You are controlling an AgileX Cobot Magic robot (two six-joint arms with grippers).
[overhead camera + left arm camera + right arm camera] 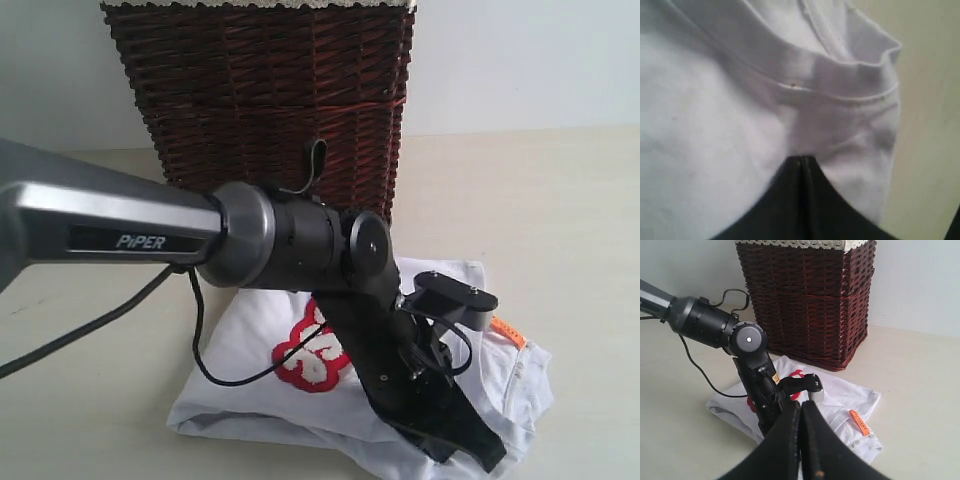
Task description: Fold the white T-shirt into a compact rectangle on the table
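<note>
exterior view: white t-shirt (250,370) lying part-folded on the worktop (570,230) before a wicker basket (260,90), left end effector (801,159) closed, tips low over the cloth near a seamed edge, likely to flatten a fold, right end effector (801,407) closed, empty, held clear.

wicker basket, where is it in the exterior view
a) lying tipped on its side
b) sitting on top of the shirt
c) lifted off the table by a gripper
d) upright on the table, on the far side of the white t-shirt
d: the wicker basket stands upright on the table, beyond the white t-shirt, and no gripper is on it.
</note>
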